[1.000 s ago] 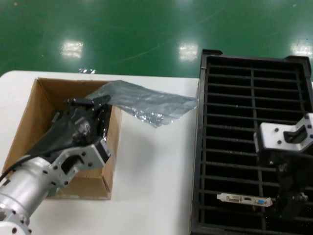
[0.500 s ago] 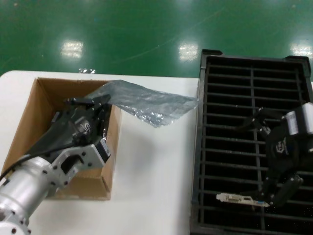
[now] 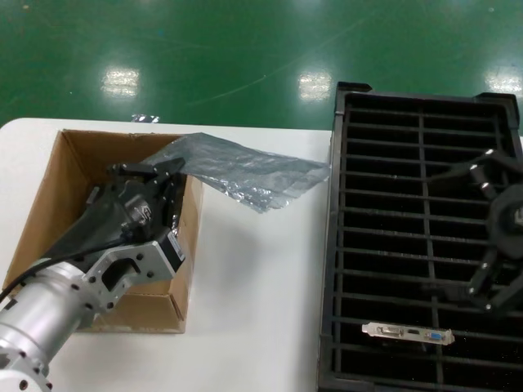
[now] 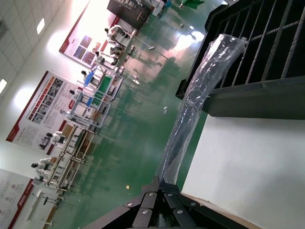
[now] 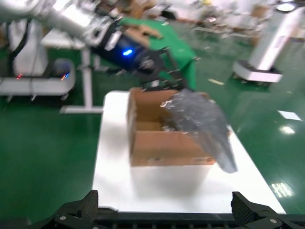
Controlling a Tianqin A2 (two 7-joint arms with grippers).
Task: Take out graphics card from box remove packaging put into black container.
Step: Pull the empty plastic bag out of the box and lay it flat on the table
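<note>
The right gripper (image 3: 496, 237) has released the graphics card (image 3: 408, 333) and risen from it within the last second. It now hangs above the right column of the black container (image 3: 338, 212), fingers spread wide and holding nothing. One second ago it stood low at the card's right end; half a second ago its fingertips were still at the card. The card has not shifted: it stands upright in a near slot of the black container's left column, silver bracket uppermost, blue port toward the right.

Judgement: the placement step is complete and the card is free of its wrapping, so the task is at or very near its end.

The left gripper (image 3: 147, 175) remains over the box (image 3: 49, 192), its fingers pinched shut on one edge of the packaging (image 3: 245, 171). The packaging sticks out from the box's far right corner above the table (image 3: 253, 286), its free end just short of the black container. Its position matches the earlier views.

The table is white and smooth; box on the left, black container on the right. The surrounding floor (image 3: 245, 49) is glossy green with lamp reflections. The left wrist view shows wall posters (image 4: 28, 124) and work stations far off; the right wrist view shows white equipment pillars.
</note>
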